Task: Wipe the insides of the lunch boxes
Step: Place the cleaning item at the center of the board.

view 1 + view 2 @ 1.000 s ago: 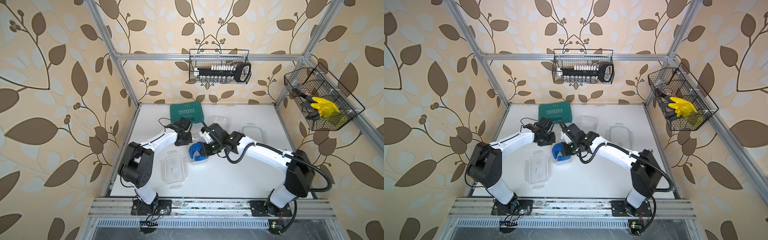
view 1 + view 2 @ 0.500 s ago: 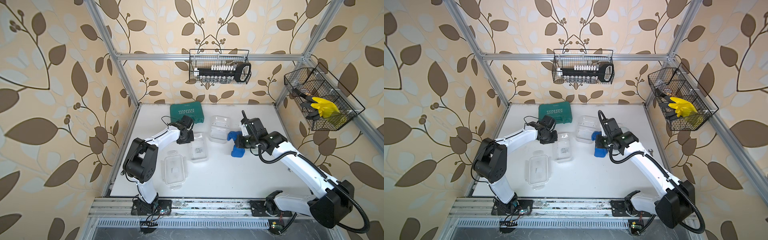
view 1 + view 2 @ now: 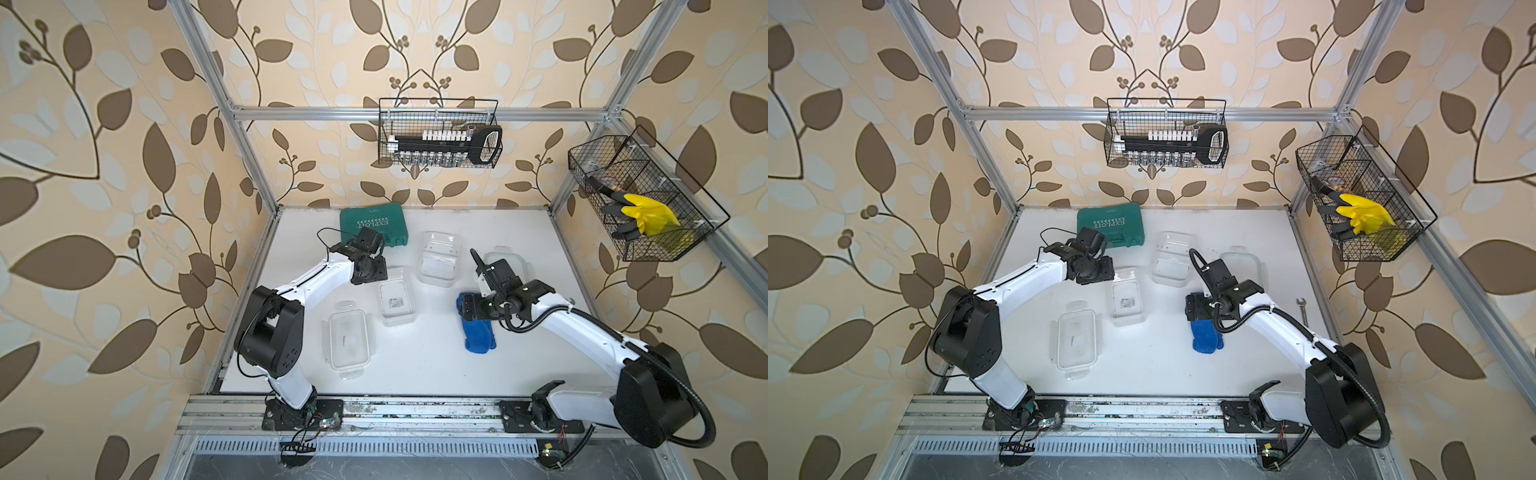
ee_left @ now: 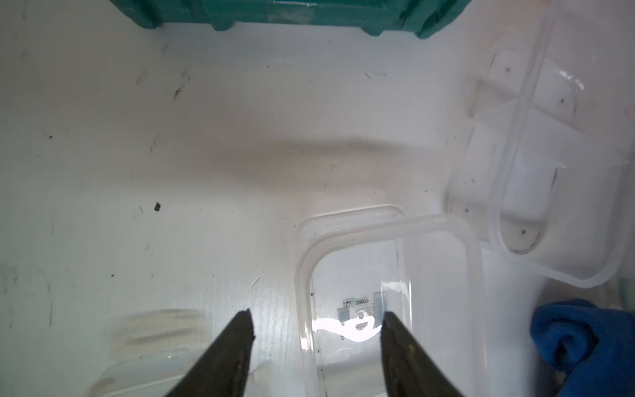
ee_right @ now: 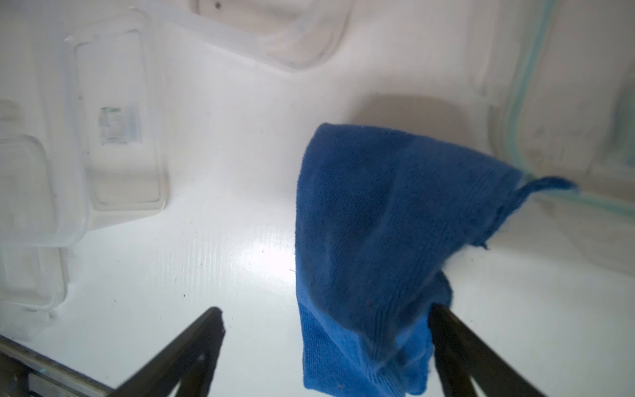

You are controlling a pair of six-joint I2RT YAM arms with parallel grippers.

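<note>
The walls (image 3: 104,166) were tan with big brown leaves and pale leaves on thin dark stems. The table (image 3: 415,374) was white. At 11 o'clock on it, the case (image 3: 372,226) was teal with white letters. The lunch boxes (image 3: 397,301) were clear, and the lid (image 3: 1250,266) at 2 o'clock had a green rim. The cloth (image 3: 478,332) was bright blue. The wire baskets (image 3: 438,101) were black, and the glove (image 3: 648,212) was yellow. The arms (image 3: 316,278) were white and black.

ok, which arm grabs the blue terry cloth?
Right. The right gripper is open with the blue terry cloth between its jaws; left gripper, also open, is away by a clear rectangular plastic tub.
</note>
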